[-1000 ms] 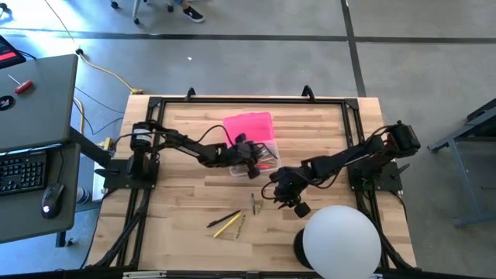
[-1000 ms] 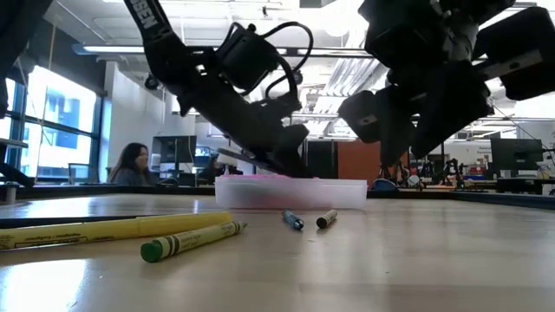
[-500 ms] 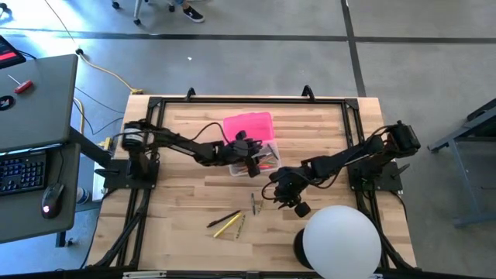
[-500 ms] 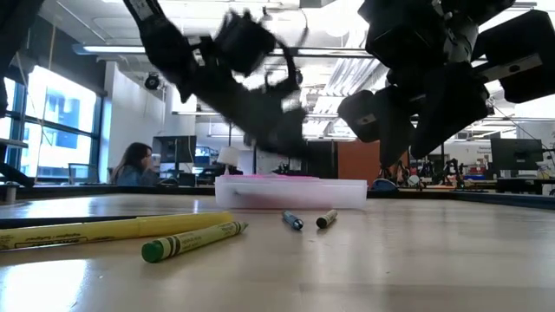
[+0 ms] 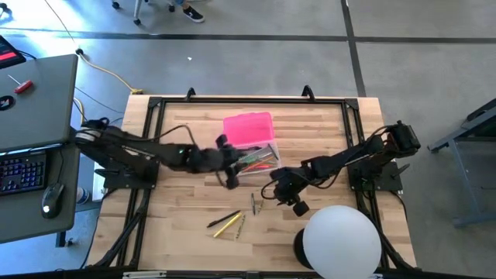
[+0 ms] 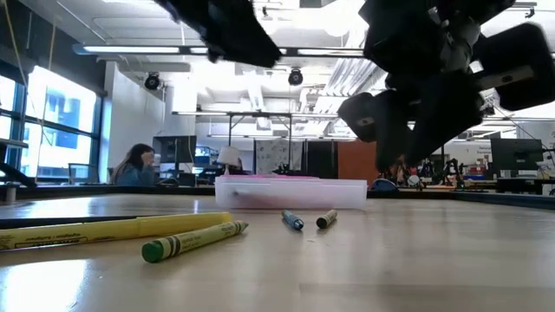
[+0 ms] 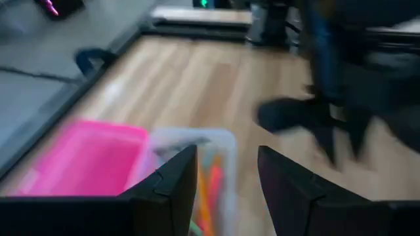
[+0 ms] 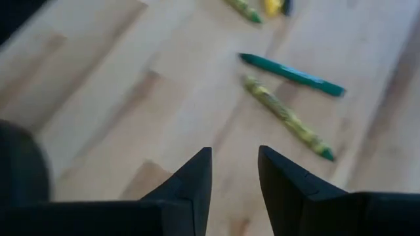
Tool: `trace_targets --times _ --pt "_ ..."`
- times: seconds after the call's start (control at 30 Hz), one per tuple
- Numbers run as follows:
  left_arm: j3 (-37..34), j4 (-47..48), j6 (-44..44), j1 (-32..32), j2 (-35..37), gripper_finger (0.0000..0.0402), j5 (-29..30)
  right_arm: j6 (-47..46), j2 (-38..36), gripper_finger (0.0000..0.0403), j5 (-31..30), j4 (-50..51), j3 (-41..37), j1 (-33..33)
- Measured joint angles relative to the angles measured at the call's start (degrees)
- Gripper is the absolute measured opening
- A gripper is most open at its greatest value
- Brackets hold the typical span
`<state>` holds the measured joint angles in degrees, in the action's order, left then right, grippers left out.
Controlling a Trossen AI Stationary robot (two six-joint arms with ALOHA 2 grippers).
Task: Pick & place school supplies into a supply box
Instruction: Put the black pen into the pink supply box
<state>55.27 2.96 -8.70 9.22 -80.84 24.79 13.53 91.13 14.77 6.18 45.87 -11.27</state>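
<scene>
**High view: wooden tabletop, pink-lidded box near its middle, loose pens in front**

High view shows a pale wood-plank tabletop (image 5: 186, 201) in a black frame, standing on a grey concrete floor (image 5: 256, 46). A grey desk with a black keyboard (image 5: 22, 172) sits off its left edge, and a large white round dome (image 5: 342, 239) rests at the near right corner.

The small clear plastic supply box (image 5: 260, 159) lies near the middle of the tabletop, its bright pink lid (image 5: 248, 129) open and lying flat on the far side. Inside are several thin pens, orange, green and red among them (image 5: 260, 161). The left claw (image 5: 230, 177) hangs at the box's left near corner, fingers spread and holding nothing. The right claw (image 5: 288, 198) hovers just right of the box, beside two short pens (image 5: 256, 204); its fingers stand apart with nothing between them. Nearer the front edge lie a yellow marker and a green-tipped crayon (image 5: 229, 224).

The low view adds the room: ceiling lights, windows at left, and a seated person (image 6: 130, 165) well behind the tabletop. It shows the box's clear wall (image 6: 290, 191) side-on, the yellow marker (image 6: 104, 230) and the green-tipped crayon (image 6: 192, 241) up close.

The left wrist view looks past its parted fingers (image 7: 174, 180) into the box at the orange pens (image 7: 209, 190). The right wrist view shows a green pen (image 8: 292, 74) and an olive crayon (image 8: 289, 119) on bare wood.
</scene>
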Motion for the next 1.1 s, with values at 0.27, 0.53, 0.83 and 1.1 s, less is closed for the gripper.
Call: trace_targets --times 0.27,0.53,0.83,1.1 --pt "-0.02 13.57 -20.11 16.12 -1.14 0.019 6.36 0.01 0.0 0.0103 -7.51 0.01 0.0 0.0" --pt "-0.32 13.49 -39.75 30.01 -11.83 0.019 20.0 0.43 0.02 0.0103 -7.59 -0.91 0.02 0.02" --pt "-0.32 12.49 -58.08 33.58 -27.25 0.0191 23.09 0.43 0.02 0.0103 -7.58 -1.3 0.02 0.0" --pt "-0.05 5.11 -61.15 33.58 -35.16 0.0191 26.72 0.45 0.02 0.0103 -7.59 -1.56 0.02 0.0"
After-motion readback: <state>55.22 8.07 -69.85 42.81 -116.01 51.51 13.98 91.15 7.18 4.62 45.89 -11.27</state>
